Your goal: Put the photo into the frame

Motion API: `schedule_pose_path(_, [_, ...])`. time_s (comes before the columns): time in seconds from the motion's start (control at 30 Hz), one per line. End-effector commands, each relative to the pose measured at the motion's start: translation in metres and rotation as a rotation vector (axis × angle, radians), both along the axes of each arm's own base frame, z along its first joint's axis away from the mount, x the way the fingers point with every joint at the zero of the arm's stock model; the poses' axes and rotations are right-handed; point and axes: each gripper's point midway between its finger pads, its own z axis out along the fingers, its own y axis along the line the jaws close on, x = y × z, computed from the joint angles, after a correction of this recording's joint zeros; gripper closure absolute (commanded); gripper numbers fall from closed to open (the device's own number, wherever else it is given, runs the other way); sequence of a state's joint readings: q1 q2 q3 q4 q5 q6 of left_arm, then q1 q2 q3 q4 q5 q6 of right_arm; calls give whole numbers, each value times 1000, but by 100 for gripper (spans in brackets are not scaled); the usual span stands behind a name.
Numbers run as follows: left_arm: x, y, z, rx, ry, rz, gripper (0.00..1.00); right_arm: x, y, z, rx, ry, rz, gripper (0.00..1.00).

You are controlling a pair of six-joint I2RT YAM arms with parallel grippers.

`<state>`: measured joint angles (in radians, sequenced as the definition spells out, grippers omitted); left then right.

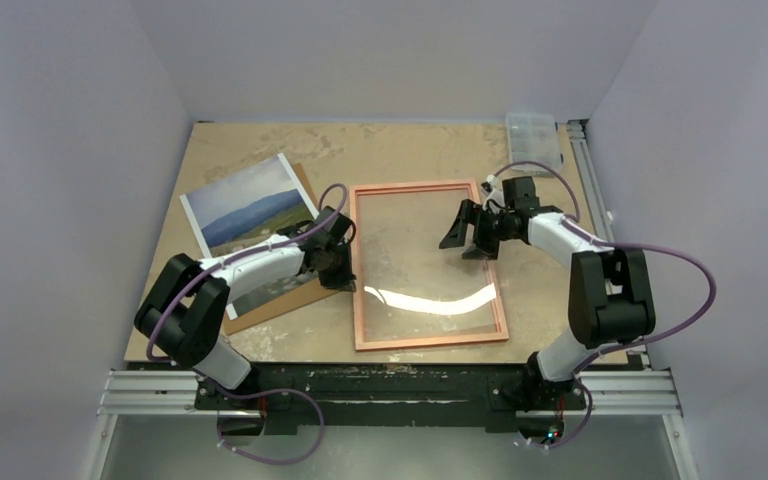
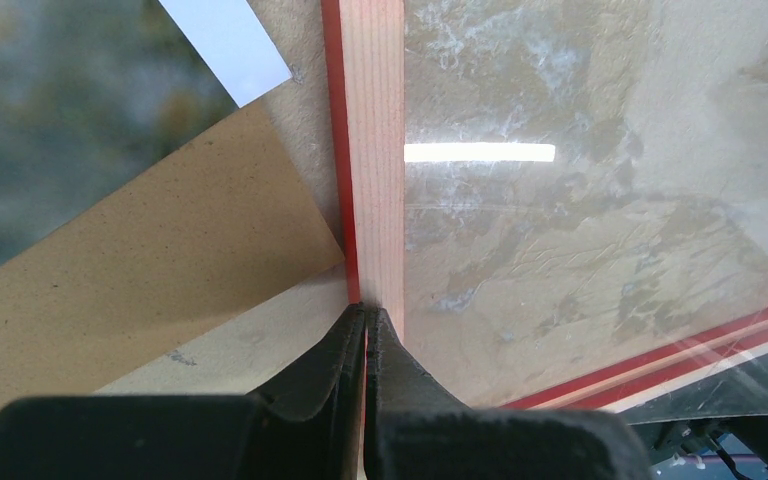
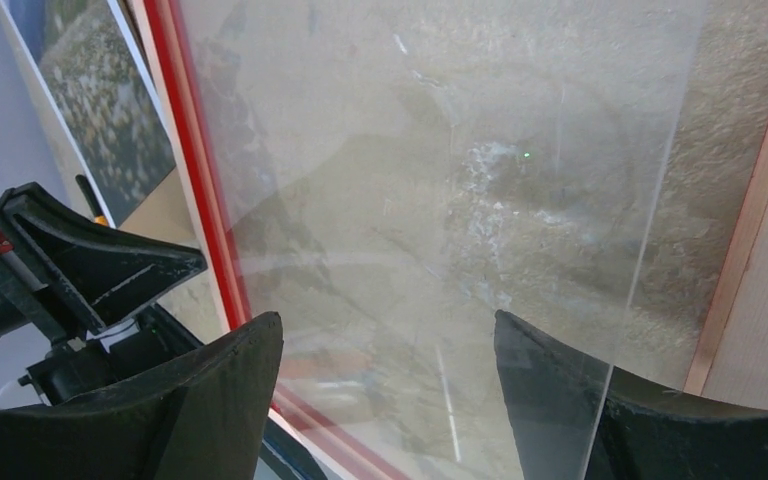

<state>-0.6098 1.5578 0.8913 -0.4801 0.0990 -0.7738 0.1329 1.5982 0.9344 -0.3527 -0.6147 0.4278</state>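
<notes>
- Overhead view: the frame (image 1: 415,185) lies flat at mid-table, copper-brown back up. The left gripper (image 1: 345,270) rests shut on its left rail. The right gripper (image 1: 466,242) hangs spread at the pane's right edge, one finger under it, gripping nothing. Lifting only one side would likely tilt the frame and let the pane slide.
- The photo (image 1: 245,205) lies face up on the backing board (image 1: 280,300), left of the frame and partly under the left arm. Dragging that arm could sweep both aside.
- The table (image 1: 400,150) is a mottled tan board between plain grey walls. A clear plastic box (image 1: 533,135) sits at its far right corner.
- Left wrist view: the left gripper (image 2: 365,320) has its fingers closed tight on the frame (image 2: 372,150) rail, a narrow hold that could slip. The photo (image 2: 225,45) shows a white corner beside the backing board (image 2: 160,240).
- Right wrist view: the right gripper (image 3: 390,400) has its fingers (image 3: 220,400) wide apart and empty, the right one under the pane's edge. The frame (image 3: 185,150) shows its red edge, and the photo (image 3: 100,120) lies beyond it. Pressing down here could crack or shift the pane.
</notes>
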Motion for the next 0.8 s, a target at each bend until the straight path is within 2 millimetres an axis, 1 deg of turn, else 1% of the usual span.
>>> schedule_pose_path(0.0, [-8,16,-29,107,42,-7,100,11,-1,6,-59,-39,23,23])
schedule_pose_path(0.17, [-8,14,-29,105,44,-11,100,15,-15,3,-157,-51,-16,18])
schedule_pose_path(0.3, [-8,14,-30,107,44,-13,100,18,-25,3,-251,-63,-33,16])
schedule_pose_path(0.47, [-7,13,-30,105,44,-14,100,17,-27,-5,-328,-47,-28,14])
schedule_pose_path(0.6, [-8,14,-30,111,46,-17,100,17,-34,-9,-380,-41,-48,13])
schedule_pose_path(0.77, [-8,13,-30,111,45,-17,100,18,-44,-7,-448,-62,-70,12])
